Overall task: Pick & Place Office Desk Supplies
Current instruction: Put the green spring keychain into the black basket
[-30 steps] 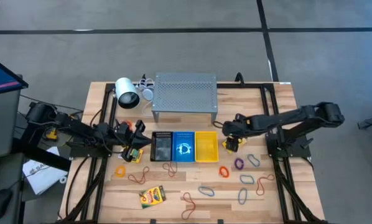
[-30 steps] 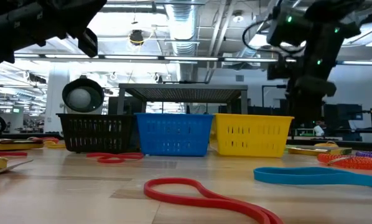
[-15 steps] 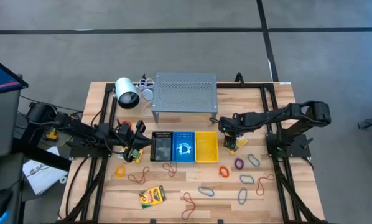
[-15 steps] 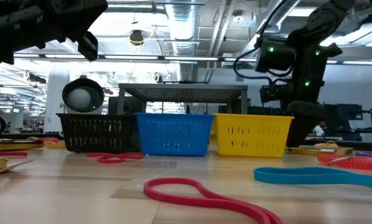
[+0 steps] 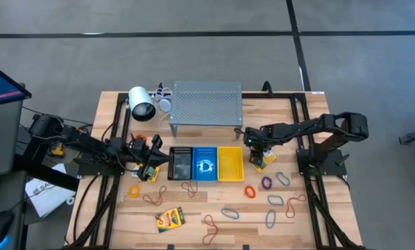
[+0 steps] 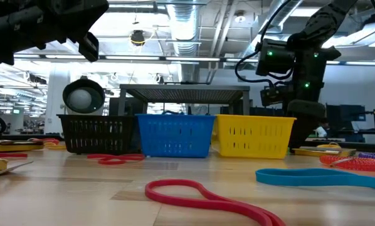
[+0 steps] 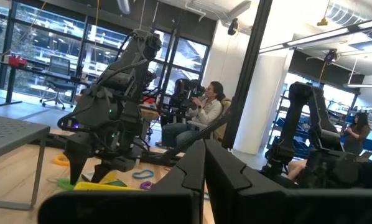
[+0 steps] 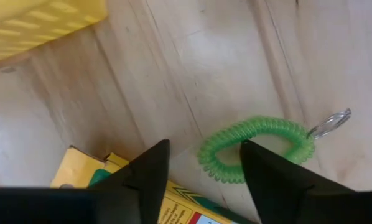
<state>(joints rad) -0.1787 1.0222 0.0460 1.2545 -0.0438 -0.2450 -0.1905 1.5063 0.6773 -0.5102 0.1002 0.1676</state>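
My right gripper [image 8: 203, 146] points down, open, just right of the yellow basket [image 5: 230, 164]. A green coil keyring [image 8: 260, 130] lies on the table below it. One finger [image 8: 150, 168] stands outside the coil's end and the other finger [image 8: 267, 171] stands over the loop. A yellow-and-green crayon box [image 8: 99, 183] lies flat beside the coil. My left gripper [image 7: 204, 168] is shut and empty, raised left of the black basket [image 5: 180, 164]. Another crayon box [image 5: 170, 219] and several rubber bands [image 5: 250, 191] lie on the near half. My right gripper comes from above with the green coil's end [image 8: 211, 163] between its open fingers. The coil lies flat on the table. I cannot tell whether either finger touches it.
Black, blue [image 5: 205, 164] and yellow baskets stand in a row at mid-table. A grey perforated shelf [image 5: 206, 104] and a white cylinder [image 5: 141, 104] stand behind them. Black frame rails [image 5: 301, 132] run along both sides. A red band [image 6: 200, 193] lies at the near edge.
My right gripper has come down closer to the table beside the crayon box. My left arm has kept still.
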